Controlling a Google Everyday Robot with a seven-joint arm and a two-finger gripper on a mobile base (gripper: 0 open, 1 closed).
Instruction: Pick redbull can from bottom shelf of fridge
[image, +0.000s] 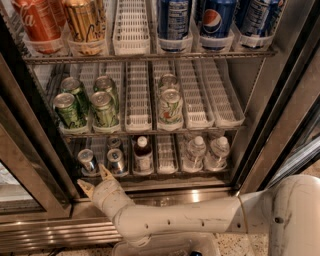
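Two slim silver redbull cans (87, 160) (116, 160) stand side by side at the left of the bottom shelf (165, 172) of the open fridge (260, 95); a third can top shows behind the right one. My gripper (95, 180) is just in front of and below them, at the shelf's front edge. It is open and empty, with one finger (84, 187) at the lower left and the other finger (105, 172) pointing up between the two cans.
A dark bottle (143, 155) and two water bottles (195, 151) stand further right on the bottom shelf. Green cans (70, 110) stand at the left of the rack above. Cola and Pepsi cans (215, 20) sit on top. Dark door frames (35, 150) flank the opening.
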